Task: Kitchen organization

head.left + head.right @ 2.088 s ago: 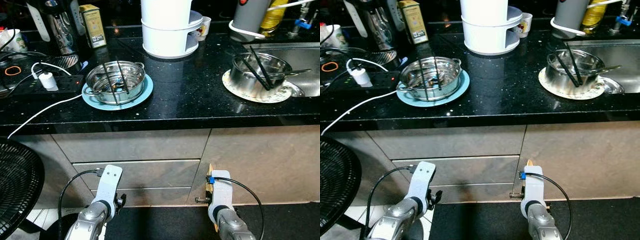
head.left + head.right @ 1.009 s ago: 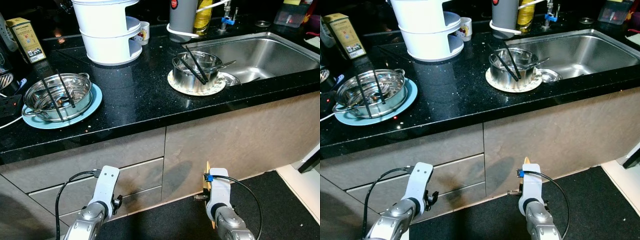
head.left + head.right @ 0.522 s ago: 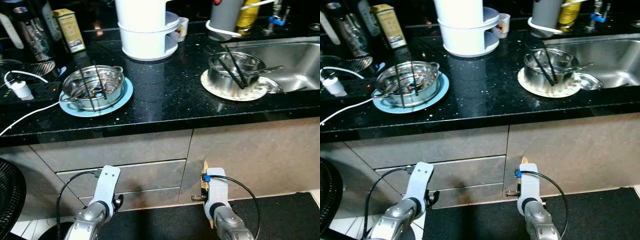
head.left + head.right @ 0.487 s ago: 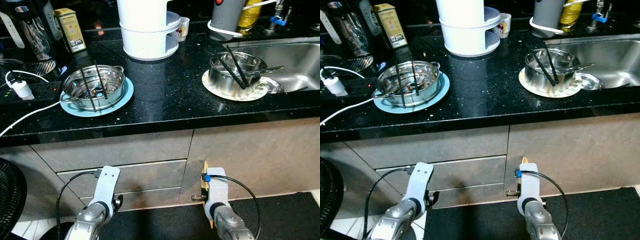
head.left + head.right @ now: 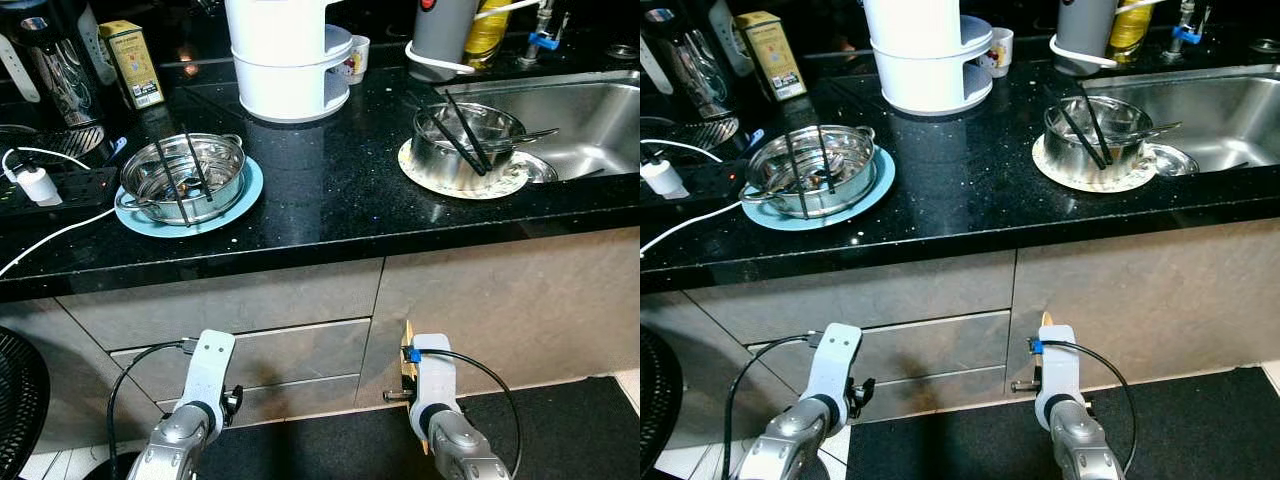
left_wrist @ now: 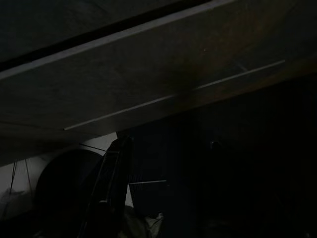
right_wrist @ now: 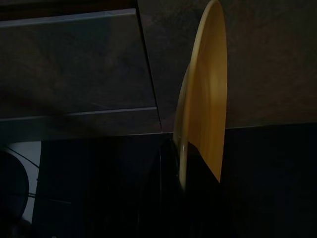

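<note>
Yellow plate point(image 7: 205, 99) is sitting edge-up, clamped in the right gripper point(image 7: 181, 163), hanging low by the cabinet; black tabletop point(image 5: 340, 190) is lying well above and ahead of it; left gripper point(image 5: 205, 365) idling, finger state unreadable

Black countertop point(image 5: 340, 190): blue plate point(image 5: 245, 190) w/ steel pot left of white steamer point(image 5: 288, 60); patterned plate point(image 5: 500, 187) w/ pot right of it; power strip point(image 5: 60, 187) far left.
</note>
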You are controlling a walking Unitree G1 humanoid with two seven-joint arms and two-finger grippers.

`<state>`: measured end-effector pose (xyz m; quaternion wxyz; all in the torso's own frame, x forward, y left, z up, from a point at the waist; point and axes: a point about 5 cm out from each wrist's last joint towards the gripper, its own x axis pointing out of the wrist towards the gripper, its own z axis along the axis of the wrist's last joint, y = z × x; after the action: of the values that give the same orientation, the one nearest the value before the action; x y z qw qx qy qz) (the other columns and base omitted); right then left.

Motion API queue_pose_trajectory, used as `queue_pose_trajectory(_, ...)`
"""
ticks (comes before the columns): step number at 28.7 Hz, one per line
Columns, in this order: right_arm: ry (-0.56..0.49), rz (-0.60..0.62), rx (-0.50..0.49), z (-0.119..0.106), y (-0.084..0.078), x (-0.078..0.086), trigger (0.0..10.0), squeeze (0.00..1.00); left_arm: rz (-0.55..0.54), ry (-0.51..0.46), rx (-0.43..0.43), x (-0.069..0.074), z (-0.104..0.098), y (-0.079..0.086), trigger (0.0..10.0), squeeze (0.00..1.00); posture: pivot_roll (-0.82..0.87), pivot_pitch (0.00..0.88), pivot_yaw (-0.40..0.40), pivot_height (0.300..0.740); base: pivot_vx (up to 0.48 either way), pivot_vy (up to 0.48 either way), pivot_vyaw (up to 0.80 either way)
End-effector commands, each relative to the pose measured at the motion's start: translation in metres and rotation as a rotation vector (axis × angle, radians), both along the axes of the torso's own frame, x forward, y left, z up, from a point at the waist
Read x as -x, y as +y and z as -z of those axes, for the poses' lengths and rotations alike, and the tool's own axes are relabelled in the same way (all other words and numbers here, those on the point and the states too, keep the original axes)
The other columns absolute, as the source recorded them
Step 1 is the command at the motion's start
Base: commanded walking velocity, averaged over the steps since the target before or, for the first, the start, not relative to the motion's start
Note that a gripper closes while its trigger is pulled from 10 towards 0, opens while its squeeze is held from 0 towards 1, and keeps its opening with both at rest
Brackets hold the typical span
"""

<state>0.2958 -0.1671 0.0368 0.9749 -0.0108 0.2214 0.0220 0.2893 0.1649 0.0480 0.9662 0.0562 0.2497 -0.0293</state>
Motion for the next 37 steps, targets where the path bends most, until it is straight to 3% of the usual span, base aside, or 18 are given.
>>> queue_pose_trajectory(1, 0.000, -0.001, -0.002, 0.0026, -0.0003, 0.0027, 10.0, 0.00, -0.013, 0.034, 0.016, 0.0057, 0.0085, 0.0007, 10.0, 0.00, -0.10, 0.208, 0.011, 0.740, 0.000, -0.412, 0.00)
queue_pose_trajectory(37, -0.010, -0.021, 0.017, -0.0018, -0.0030, 0.0009, 10.0, 0.00, -0.032, 0.039, 0.054, 0.0069, 0.0095, -0.0021, 10.0, 0.00, -0.11, 0.217, -0.005, 0.740, 0.000, -0.414, 0.00)
